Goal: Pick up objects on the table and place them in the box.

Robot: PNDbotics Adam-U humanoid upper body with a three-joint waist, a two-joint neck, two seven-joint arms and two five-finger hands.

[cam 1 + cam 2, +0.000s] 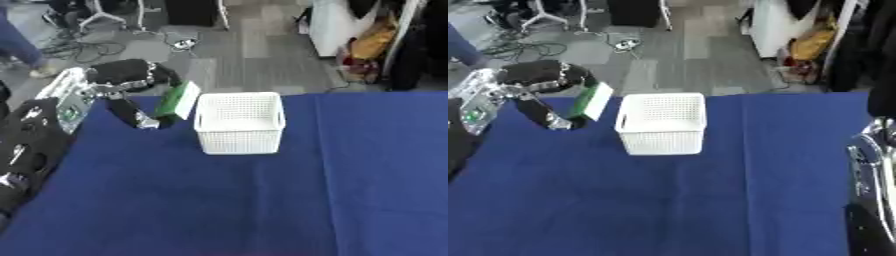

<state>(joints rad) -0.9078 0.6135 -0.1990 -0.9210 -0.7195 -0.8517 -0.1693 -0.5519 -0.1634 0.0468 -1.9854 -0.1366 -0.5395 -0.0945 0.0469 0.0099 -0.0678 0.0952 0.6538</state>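
Right arm (872,165): fingers unseen | left hand (131,82) fingers clamp green box (178,100), long axis tilted upright | basket (239,122) beside

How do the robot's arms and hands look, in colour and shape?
The left arm has a silver, perforated metal segment with a green patch, and bulky black housing behind it, away from the left hand, which is black with a silvery tip. The right arm shows only at the edge: black and silver, rounded.

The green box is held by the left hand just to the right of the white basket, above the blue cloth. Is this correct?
Not quite. The left hand holds the green box just to the left of the white basket, not the right. The left eye view shows this. It is above the blue cloth.
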